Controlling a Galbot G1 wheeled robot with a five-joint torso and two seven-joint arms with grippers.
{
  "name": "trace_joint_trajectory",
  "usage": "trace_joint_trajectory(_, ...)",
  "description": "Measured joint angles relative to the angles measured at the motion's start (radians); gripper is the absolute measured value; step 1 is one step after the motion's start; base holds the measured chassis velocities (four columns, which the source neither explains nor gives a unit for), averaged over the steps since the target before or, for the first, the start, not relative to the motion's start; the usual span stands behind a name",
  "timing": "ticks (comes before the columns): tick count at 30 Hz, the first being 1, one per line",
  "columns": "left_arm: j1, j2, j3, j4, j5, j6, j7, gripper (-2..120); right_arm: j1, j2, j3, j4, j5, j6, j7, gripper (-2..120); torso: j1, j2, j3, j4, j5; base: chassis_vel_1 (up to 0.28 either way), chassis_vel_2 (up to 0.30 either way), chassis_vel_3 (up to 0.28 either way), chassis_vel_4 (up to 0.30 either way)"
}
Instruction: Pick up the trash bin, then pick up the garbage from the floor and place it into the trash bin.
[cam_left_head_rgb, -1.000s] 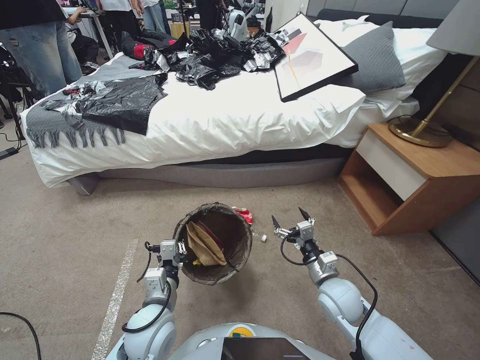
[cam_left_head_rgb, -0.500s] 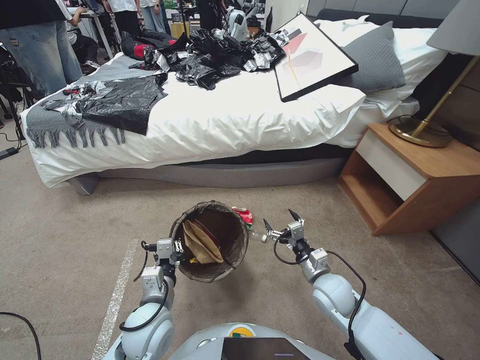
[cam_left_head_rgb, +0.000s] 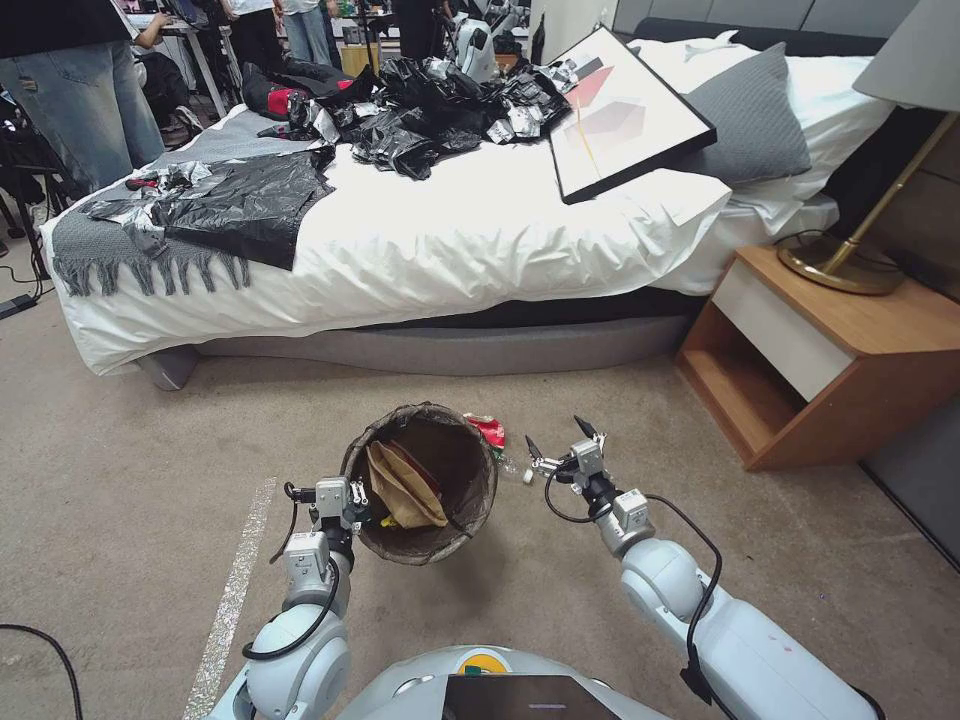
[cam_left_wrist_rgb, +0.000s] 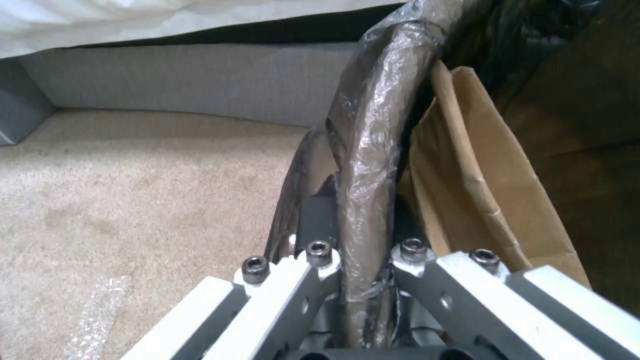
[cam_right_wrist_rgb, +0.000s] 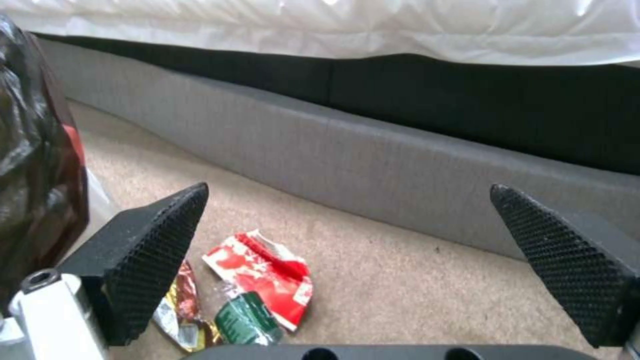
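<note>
One trash bin (cam_left_head_rgb: 420, 483) sits at lower centre on the floor (cam_left_head_rgb: 120, 470), one brown paper bag (cam_left_head_rgb: 402, 488) inside. The left gripper (cam_left_head_rgb: 358, 497) clamps its rim. The right gripper (cam_left_head_rgb: 558, 446) hangs spread open beside one red wrapper (cam_left_head_rgb: 489, 429).

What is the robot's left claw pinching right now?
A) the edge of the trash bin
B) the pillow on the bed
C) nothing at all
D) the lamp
A: the left gripper is clamped on the bag-covered rim of the trash bin, with a brown paper bag just inside it, while the right gripper hangs open above the litter on the floor.
</note>
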Motion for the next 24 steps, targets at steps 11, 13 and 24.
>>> trace_joint_trajectory(11, 0.002, 0.0, 0.0, 0.0, 0.001, 0.0, 0.0, 0, 0.03, -0.005, -0.019, -0.044, 0.001, 0.003, -0.015, 100, 0.0, 0.0, 0.0, 0.0, 0.0, 0.0, 0.0, 0.0, 0.0)
trace_joint_trajectory(13, 0.002, -0.001, 0.0, 0.0, 0.001, 0.0, -0.001, 0, 0.034, -0.006, -0.021, -0.049, 0.002, 0.003, -0.017, 100, 0.0, 0.0, 0.0, -0.0001, 0.0, 0.0, 0.0, 0.0, 0.0)
trace_joint_trajectory(24, -0.003, -0.002, -0.003, 0.007, 0.002, -0.001, -0.005, 0, 0.203, -0.023, -0.163, -0.198, 0.091, -0.015, -0.076, 100, 0.0, 0.0, 0.0, 0.0003, -0.0001, 0.0, 0.0, 0.0, 0.0)
